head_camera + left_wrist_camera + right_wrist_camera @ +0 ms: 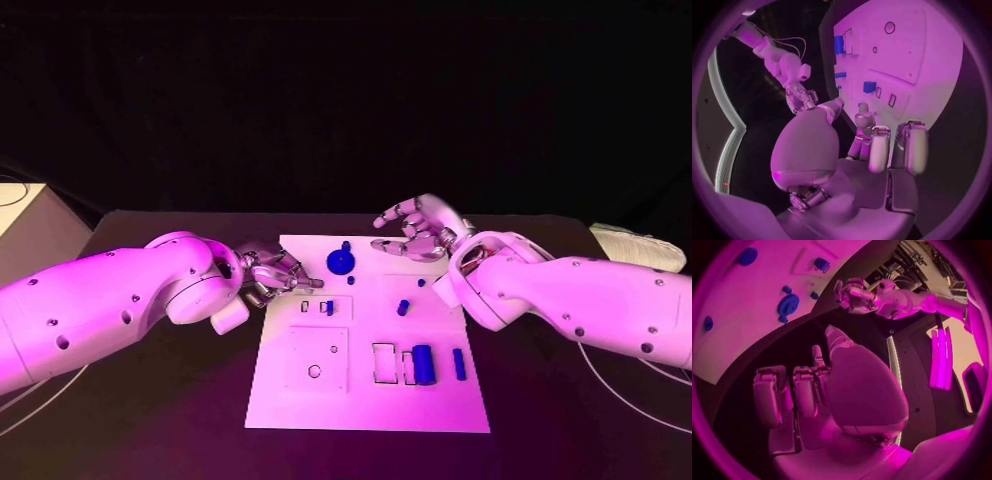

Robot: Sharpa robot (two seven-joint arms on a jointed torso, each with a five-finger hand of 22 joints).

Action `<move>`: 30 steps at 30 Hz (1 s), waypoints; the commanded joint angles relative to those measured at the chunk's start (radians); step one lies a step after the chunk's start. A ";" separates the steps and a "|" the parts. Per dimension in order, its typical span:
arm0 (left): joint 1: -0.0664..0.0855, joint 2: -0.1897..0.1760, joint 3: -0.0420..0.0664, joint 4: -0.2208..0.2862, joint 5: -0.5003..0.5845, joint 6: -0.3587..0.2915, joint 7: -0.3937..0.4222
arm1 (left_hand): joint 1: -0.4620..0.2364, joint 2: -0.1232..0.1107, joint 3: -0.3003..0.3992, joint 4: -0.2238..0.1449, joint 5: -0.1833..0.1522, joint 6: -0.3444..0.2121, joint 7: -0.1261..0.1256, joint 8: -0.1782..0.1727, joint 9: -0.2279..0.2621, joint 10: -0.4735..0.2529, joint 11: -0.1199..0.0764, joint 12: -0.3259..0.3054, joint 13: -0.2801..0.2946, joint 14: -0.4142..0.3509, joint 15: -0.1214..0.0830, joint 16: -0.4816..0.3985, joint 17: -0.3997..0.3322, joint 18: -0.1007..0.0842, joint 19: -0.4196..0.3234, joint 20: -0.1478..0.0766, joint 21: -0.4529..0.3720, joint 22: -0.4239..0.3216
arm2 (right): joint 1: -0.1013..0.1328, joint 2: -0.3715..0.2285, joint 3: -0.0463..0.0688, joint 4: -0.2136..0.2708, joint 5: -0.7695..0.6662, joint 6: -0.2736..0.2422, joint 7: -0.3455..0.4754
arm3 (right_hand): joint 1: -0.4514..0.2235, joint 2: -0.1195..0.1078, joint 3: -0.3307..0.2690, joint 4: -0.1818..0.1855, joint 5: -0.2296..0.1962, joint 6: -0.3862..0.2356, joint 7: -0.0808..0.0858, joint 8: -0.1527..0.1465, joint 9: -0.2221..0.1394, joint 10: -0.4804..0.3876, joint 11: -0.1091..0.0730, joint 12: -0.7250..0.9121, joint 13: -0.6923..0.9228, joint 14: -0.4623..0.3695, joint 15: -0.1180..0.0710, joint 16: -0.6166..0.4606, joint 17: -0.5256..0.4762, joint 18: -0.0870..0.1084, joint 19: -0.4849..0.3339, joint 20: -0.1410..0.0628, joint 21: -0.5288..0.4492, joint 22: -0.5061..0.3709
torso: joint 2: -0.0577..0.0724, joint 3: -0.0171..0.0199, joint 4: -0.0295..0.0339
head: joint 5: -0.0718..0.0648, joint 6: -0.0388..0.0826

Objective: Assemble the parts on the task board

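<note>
The white task board point(368, 400) lies in the middle of the black table. On it are a blue round disc point(340, 262) near the far edge, a wide blue block point(424, 362) with a slim blue bar point(459, 364) beside it, and several small blue pieces such as one at mid-board point(404, 307). My left hand point(271, 275) hovers at the board's left edge, fingers loosely bent, holding nothing point(879, 150). My right hand point(415, 228) is raised over the board's far right corner with fingers spread and empty point(804, 390). The disc point(788, 305) lies just to the left of it.
A pale box point(29, 225) stands at the table's far left, and a white folded object point(635, 245) lies at the far right. Thin cables trail beside each arm near the front. A recessed square plate point(315, 362) occupies the board's near left.
</note>
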 commanded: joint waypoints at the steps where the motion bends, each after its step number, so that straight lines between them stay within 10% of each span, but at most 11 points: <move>1: 0.016 0.027 -0.003 -0.016 -0.106 0.091 -0.138 | -0.017 0.000 -0.010 0.016 -0.002 -0.012 0.000 0.009 0.008 -0.006 0.000 0.002 0.004 0.106 -0.005 0.003 0.263 -0.011 -0.006 0.000 -0.003 0.036 | 0.016 -0.007 0.000 -0.020 0.182 0.025 0.033 | 0.002 -0.008 0.004 0.003 0.006 0.003 0.003 0.005 0.000 0.033 0.005 -0.002 0.196 0.091 0.005 -0.003 0.195 -0.004 0.085 0.007 -0.004 0.236 | -0.015 0.0038 -0.0030 | 0.008 -0.009; 12: 0.055 0.128 -0.029 -0.071 -0.187 0.142 -0.224 | -0.054 0.018 -0.056 0.019 -0.001 -0.015 -0.004 0.026 0.031 0.002 -0.002 0.018 0.022 0.106 -0.007 0.003 0.263 -0.010 -0.006 -0.001 -0.004 0.035 | 0.037 -0.011 0.001 -0.072 0.169 0.052 0.001 | -0.003 -0.012 0.005 0.005 0.007 -0.001 0.004 0.004 -0.001 0.030 0.006 -0.005 0.193 0.091 0.005 -0.003 0.194 -0.003 0.083 0.008 -0.008 0.233 | -0.022 0.0100 -0.0044 | 0.017 -0.022; 30: 0.068 0.225 -0.048 -0.161 -0.262 0.249 -0.255 | -0.071 0.037 -0.073 0.020 -0.001 -0.025 -0.004 0.033 0.045 -0.004 -0.002 0.020 0.024 0.106 -0.007 0.003 0.263 -0.009 -0.011 -0.001 -0.008 0.028 | 0.041 -0.010 0.001 -0.088 0.141 0.064 -0.027 | -0.009 -0.012 0.007 0.008 0.009 -0.005 0.004 0.004 -0.001 0.028 0.006 -0.008 0.191 0.090 0.006 -0.004 0.192 -0.002 0.082 0.008 -0.010 0.232 | -0.016 0.0068 -0.0046 | 0.020 -0.027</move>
